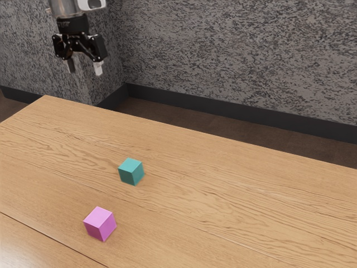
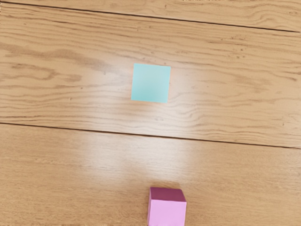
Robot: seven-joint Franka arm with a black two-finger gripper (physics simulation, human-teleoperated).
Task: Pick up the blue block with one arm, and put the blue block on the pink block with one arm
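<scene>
Gripper (image 1: 85, 68): fingers spread, empty, high above table (image 1: 251, 195). Blue block (image 1: 131, 171): five o'clock of gripper in exterior view, far below. Pink block (image 1: 100, 223): seven o'clock of blue block, apart.

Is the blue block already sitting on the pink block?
No, the blue block rests on the table, apart from the pink block.

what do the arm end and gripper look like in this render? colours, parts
The gripper is a black, boxy body with two short fingers ending in pale fingertips. Above it, the wrist segment is light grey with a white and dark band. No cables or markings that I can see.
</scene>
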